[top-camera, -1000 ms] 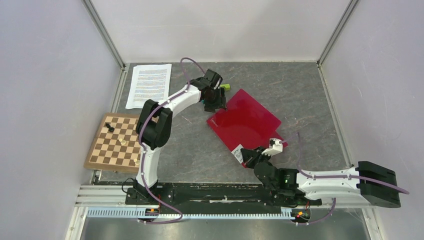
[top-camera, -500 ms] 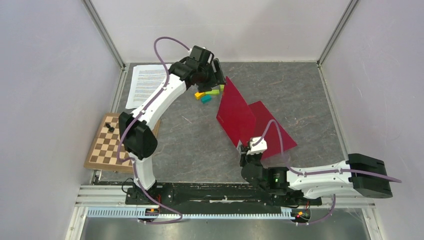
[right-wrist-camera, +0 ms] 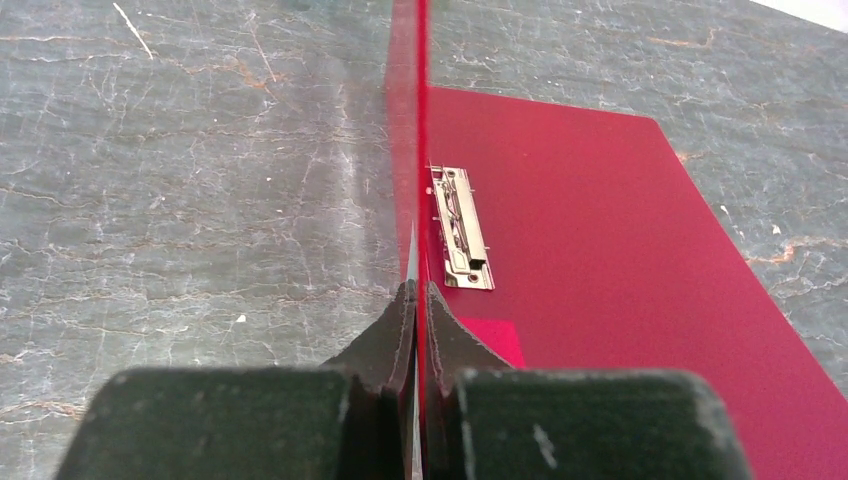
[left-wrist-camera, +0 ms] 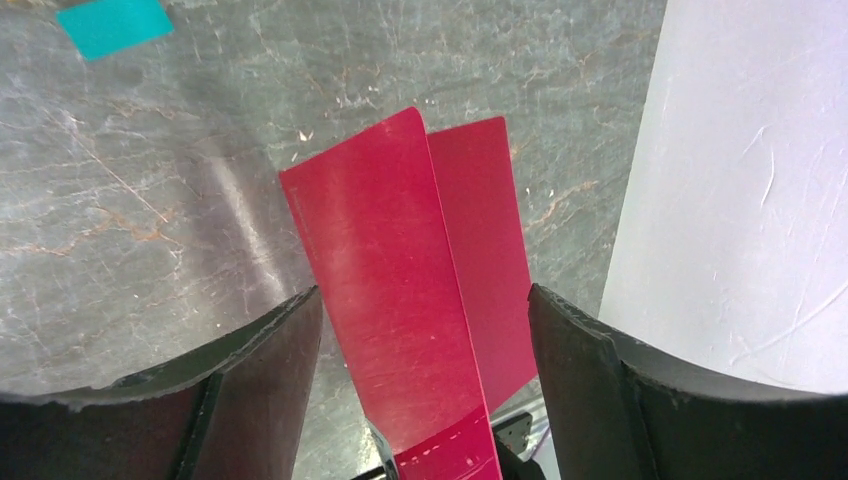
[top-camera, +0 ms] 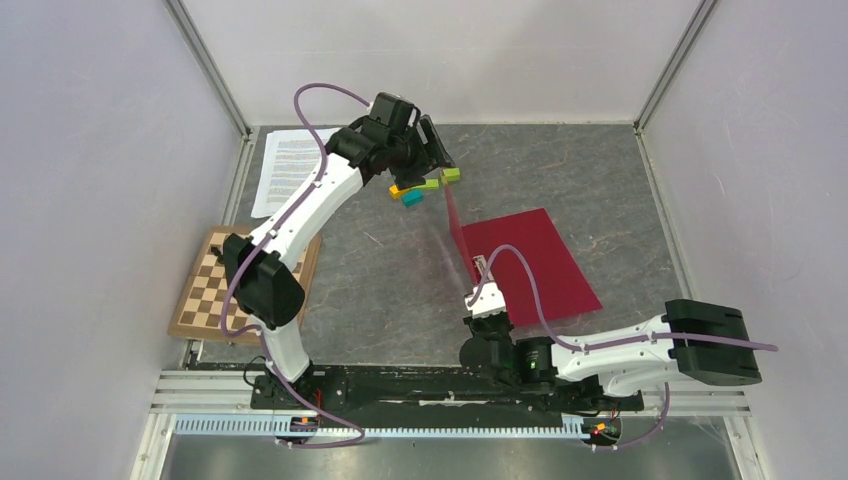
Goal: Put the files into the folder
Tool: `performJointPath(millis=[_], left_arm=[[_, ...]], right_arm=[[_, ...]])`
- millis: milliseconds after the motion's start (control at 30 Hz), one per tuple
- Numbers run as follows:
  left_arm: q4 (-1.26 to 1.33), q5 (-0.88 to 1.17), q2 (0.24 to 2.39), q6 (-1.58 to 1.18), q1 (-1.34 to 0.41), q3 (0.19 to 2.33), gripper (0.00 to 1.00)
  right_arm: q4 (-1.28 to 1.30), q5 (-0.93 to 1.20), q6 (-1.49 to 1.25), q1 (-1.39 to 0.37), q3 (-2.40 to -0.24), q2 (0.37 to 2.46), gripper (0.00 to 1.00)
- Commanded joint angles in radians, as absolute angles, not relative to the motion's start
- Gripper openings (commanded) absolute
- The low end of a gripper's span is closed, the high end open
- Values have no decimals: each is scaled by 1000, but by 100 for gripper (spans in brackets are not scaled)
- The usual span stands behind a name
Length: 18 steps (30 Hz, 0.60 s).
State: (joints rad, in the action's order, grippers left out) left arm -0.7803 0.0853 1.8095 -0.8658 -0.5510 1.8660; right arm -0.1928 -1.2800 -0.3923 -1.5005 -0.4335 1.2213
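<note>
The crimson folder (top-camera: 535, 262) lies open right of centre, its back cover (right-wrist-camera: 610, 250) flat with the metal clip (right-wrist-camera: 458, 230) showing. My right gripper (right-wrist-camera: 413, 292) is shut on the near edge of the front cover (right-wrist-camera: 408, 120), which stands upright. In the top view that right gripper (top-camera: 484, 283) is at the folder's near left corner. My left gripper (top-camera: 440, 158) hangs open above the far end of the cover (left-wrist-camera: 395, 290), holding nothing; in its wrist view the left gripper (left-wrist-camera: 422, 300) frames the cover from above. The files (top-camera: 295, 168) lie flat at the far left.
Small coloured blocks (top-camera: 420, 186) lie under the left gripper, a teal one (left-wrist-camera: 110, 25) among them. A wooden chessboard (top-camera: 238, 292) with a few pieces sits at the near left. White enclosure walls (left-wrist-camera: 740, 180) stand close on both sides.
The front cover has swung from closed through tilted to upright as my right gripper moved left with it. My left gripper has opened wider, let go of the far corner and risen.
</note>
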Motion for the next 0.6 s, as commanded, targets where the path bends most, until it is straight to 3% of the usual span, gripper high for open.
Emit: performJointPath(millis=[0,133,200,400,500,567], left_arm=[[-719,157,1823,-902,-553,1843,80],[-696,179,1823,-899,-553,1806,68],[-692,174,1818,-896,-552,1787,59],[-675,169,1808,-884,-548,1723,21],[-666,168,1804,-879,-543,1703,3],[-665,163,1801,-870,-542,1691,2]], right_arm=[[-165,-1342,-363,-1514,-496,1253,0],[-156,-1331,-364,-1516,-503,1267,0],[-151,-1313,-354,-1517,-506,1268,7],[-135,-1255,-315,-1544,-513,1254,49],[-126,-1208,-325,-1568,-505,1237,62],[-121,-1156,-328,-1586,-504,1226,67]])
